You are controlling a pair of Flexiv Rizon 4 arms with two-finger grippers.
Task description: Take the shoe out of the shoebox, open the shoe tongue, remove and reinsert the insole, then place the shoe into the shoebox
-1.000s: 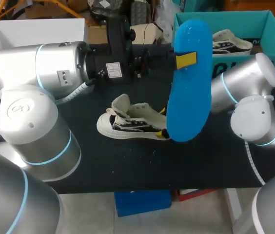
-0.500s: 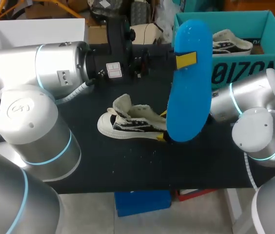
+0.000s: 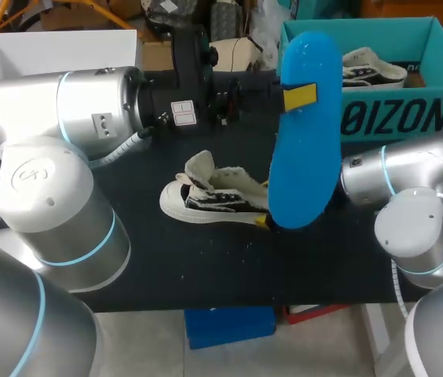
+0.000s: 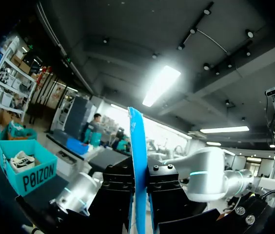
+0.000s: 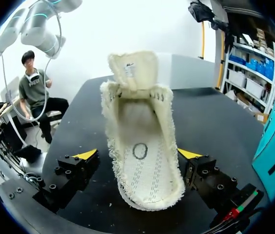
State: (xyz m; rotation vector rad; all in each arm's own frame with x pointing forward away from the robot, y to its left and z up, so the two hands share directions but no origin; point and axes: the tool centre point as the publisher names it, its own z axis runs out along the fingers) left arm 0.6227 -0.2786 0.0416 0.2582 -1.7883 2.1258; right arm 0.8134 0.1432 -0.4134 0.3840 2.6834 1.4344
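Item: shoe handling, insole stage; contents listed by size.

Table [image 3: 206,267]: black top, serving as the work surface.
Left arm [image 3: 56,157]: entered from the left, reaching across the far side; left gripper [image 4: 138,204] clenched on the blue insole [image 3: 308,157], which is held upright and high above the table, right of the shoe, judged so that the shoe mouth is left free below.
Right arm [image 3: 410,188]: entered low from the right; right gripper [image 5: 137,156] set astride the heel of the shoe; jaws released, one yellow tip just at the shoe's side, the other apart from it; judged placed to steady the shoe for reinsertion.
Teal shoebox [image 3: 394,118]: far right, open; a second shoe [image 3: 372,67] is lodged inside.
White box [image 3: 56,47]: far left.
Cream low-top shoe [image 3: 210,200]: laid on its sole mid-table, toe to the left; tongue folded forward, interior exposed and without insole; removal judged done, reinsertion not yet begun.
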